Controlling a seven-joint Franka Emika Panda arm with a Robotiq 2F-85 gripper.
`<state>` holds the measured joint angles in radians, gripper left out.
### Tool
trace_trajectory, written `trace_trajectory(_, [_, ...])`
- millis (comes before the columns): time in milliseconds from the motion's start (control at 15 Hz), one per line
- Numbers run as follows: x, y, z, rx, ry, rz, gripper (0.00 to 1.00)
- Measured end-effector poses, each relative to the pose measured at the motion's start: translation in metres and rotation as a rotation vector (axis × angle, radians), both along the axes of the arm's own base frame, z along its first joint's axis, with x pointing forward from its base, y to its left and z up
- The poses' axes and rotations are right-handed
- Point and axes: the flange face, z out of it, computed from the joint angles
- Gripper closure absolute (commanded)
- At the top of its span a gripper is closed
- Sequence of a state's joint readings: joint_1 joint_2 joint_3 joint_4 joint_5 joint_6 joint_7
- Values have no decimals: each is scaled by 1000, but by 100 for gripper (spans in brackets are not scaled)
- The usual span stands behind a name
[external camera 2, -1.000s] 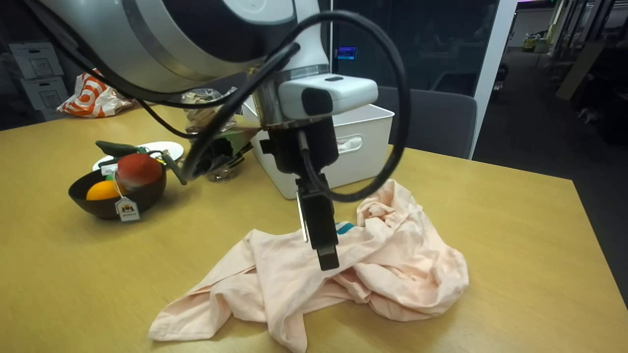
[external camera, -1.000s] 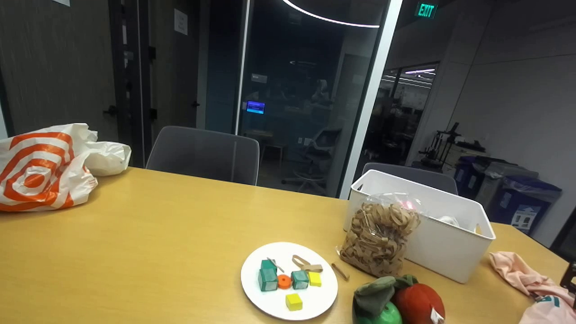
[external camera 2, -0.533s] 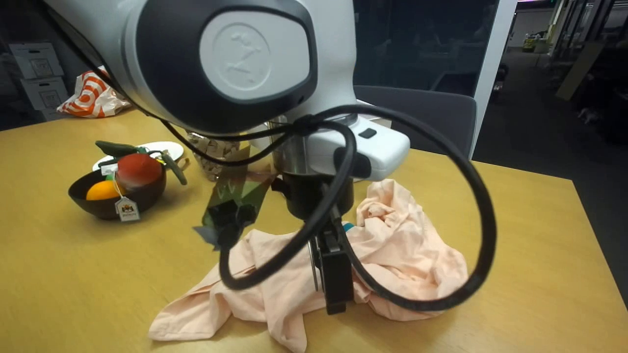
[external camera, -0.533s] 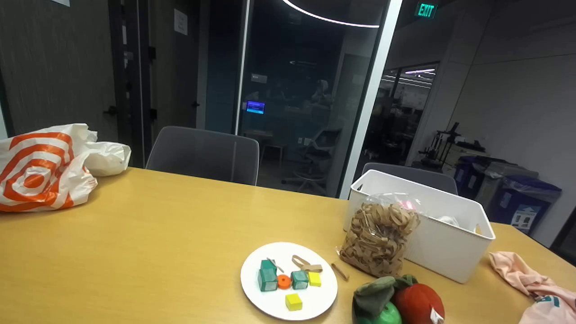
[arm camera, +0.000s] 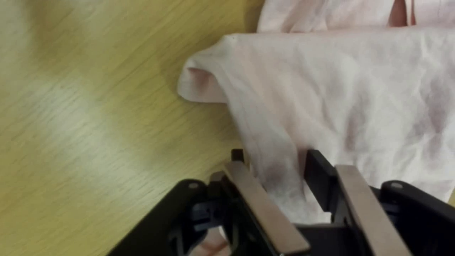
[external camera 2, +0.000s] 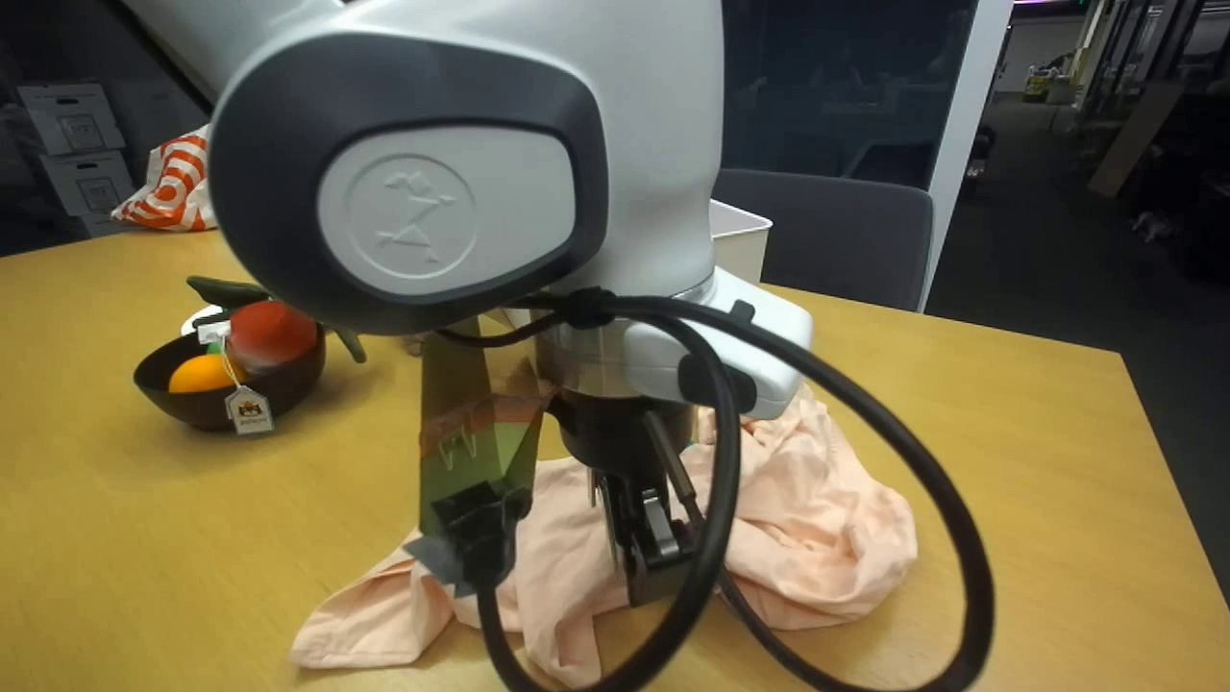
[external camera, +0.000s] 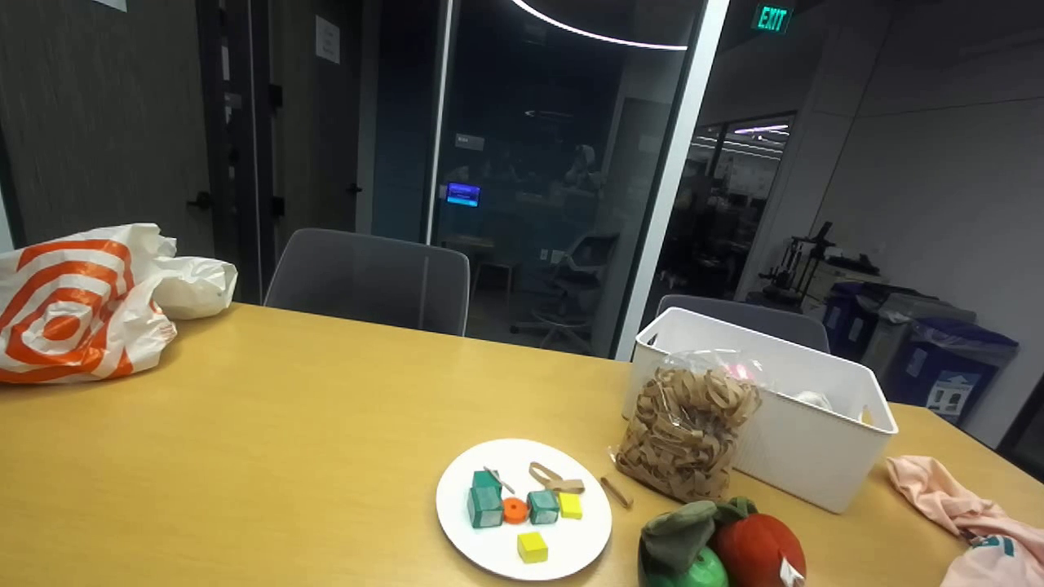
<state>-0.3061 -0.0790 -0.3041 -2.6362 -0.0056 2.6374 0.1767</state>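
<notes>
With the hand [arm camera: 276, 161] spread astride an edge of the pink cloth [arm camera: 341, 96], rumpled on the table [arm camera: 106, 124], best to lower gently, centre on the fold, and pinch slowly, gathering ample cloth without scraping the surface below.

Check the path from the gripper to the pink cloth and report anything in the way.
Nothing visible is in the way: in the wrist view, the gripper is open, with part of the pink cloth showing between its fingers. Contact is unclear.
</notes>
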Motion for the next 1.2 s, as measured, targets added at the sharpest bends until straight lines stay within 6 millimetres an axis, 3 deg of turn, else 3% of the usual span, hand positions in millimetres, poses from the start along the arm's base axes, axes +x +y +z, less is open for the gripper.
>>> trace_trajectory(267, [0,0,2,-6,2,47,86])
trace_trajectory(467, [-1,1,4,-39,28,93,81])
trace_trajectory(1000, [7,18,18,-79,77,150,81])
trace_trajectory(1067, [8,22,16,-66,101,156,58])
trace_trajectory(1200, [8,27,8,-47,145,167,53])
